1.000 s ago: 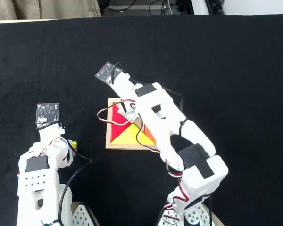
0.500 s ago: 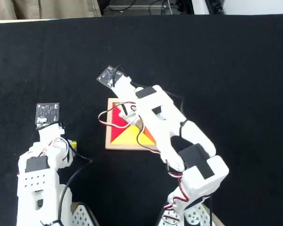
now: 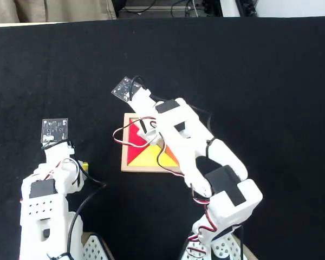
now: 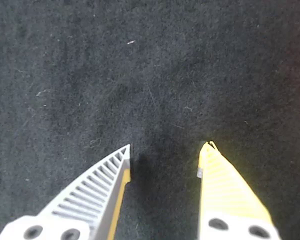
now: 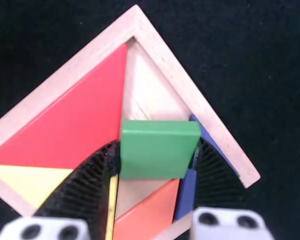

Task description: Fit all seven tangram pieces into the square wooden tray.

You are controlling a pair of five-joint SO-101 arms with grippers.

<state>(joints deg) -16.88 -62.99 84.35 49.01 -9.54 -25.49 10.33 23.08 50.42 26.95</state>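
Observation:
The square wooden tray (image 3: 124,147) lies mid-table with a red triangle (image 3: 134,138), a yellow triangle (image 3: 146,157) and an orange piece (image 3: 172,157) in it. My right arm stretches over it. In the right wrist view my right gripper (image 5: 155,150) is shut on a green square piece (image 5: 157,149), held just above the tray (image 5: 190,92). Around it I see the red triangle (image 5: 75,125), the yellow triangle (image 5: 25,182), the orange piece (image 5: 145,212), a blue piece (image 5: 187,192) and a bare wooden patch (image 5: 150,95). My left gripper (image 4: 167,147) stands open over bare cloth.
Black cloth covers the whole table. My left arm (image 3: 49,184) sits at the near left, well apart from the tray. The right arm's body hides the tray's right half in the high view. Room is free at the far side and on the right.
The right arm has shifted a little toward the near side over the tray, still holding the green square. The left arm has not moved.

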